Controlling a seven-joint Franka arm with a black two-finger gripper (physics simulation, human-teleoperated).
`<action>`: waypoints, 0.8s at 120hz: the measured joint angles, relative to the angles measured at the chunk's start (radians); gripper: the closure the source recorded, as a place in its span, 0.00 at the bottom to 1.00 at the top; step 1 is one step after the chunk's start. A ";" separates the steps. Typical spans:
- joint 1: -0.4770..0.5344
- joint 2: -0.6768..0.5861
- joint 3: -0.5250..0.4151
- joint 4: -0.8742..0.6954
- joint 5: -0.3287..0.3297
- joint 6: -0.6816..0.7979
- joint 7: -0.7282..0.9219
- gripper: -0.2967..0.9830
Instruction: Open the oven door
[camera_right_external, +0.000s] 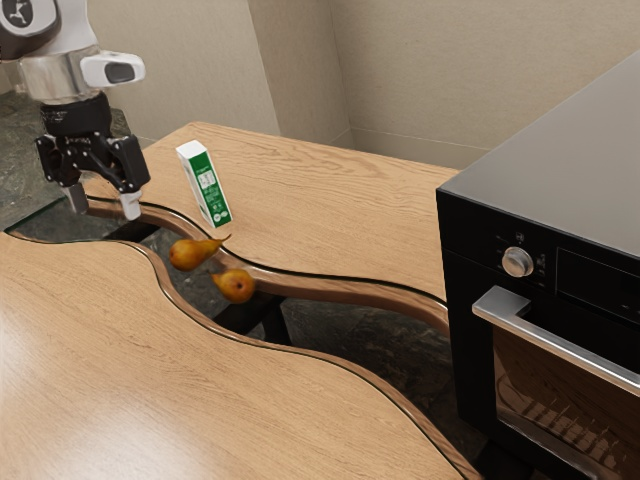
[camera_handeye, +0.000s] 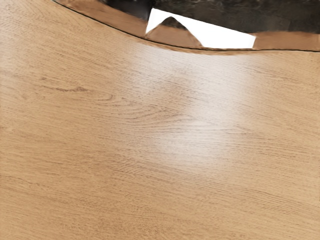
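A black oven (camera_right_external: 545, 165) stands at the exterior view's right, its door (camera_right_external: 565, 405) facing the table (camera_right_external: 110, 340) and apparently shut. A straight metal handle (camera_right_external: 560, 343) runs across the upper part of the door, below a round knob (camera_right_external: 517, 262). The gripper (camera_right_external: 104, 203) is released, its fingers apart with nothing between them, over the table's far end, well apart from the oven. Between them lie two pears, one (camera_right_external: 193, 253) beside the other (camera_right_external: 237, 286), and an upright green-and-white carton (camera_right_external: 205, 185).

The door will probably feel heavy and stiff, swinging down on a low hinge, perhaps with some resistance at first. Its glass looks rigid and could be brittle if knocked. The bar handle stands out from the front and seems the place to take hold, around its middle; the smooth metal may be slippery, so a firm grip and a curved pull outward and down would suit.

The handle's far end and much of the door are cut off by the exterior view's edge, and the hinge cannot be made out. Behind the dark glass, faint lines suggest a rack. In the wrist view, a sharp-edged white shape (camera_handeye: 230, 39) beside the bare wood cannot be identified.
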 joint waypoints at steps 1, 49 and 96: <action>-0.001 0.000 0.000 0.000 -0.001 0.007 0.003 0.25; -0.267 -0.206 -0.472 0.019 0.016 0.210 0.466 0.25; -0.331 -0.104 -0.542 -0.114 -0.066 0.387 0.994 0.25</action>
